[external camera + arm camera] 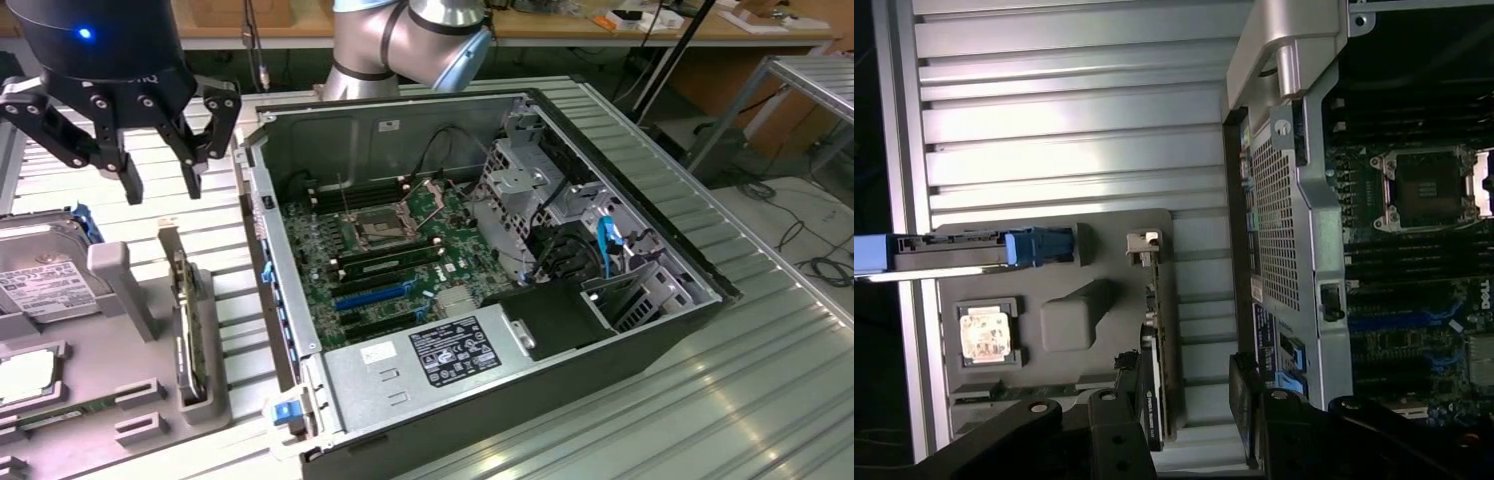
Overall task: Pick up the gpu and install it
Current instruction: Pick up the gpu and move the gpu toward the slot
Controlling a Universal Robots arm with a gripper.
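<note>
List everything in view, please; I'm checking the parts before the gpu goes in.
computer case: one, grey, open, middle of the exterior view
motherboard: one, green, inside the case
holder tray: one, grey, to the exterior view's left of the case
gpu: one, dark, standing on edge in the tray
hard drive: one, silver with white label, in the tray
table: one, ribbed silver, under everything
arm: one, silver, behind the case
hand: one, black, open, above the tray, holding nothing

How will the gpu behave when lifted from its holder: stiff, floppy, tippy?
Probably stiff: the gpu is a thin card with a metal bracket. It stands on edge in the holder, so it likely tips once freed.
</note>
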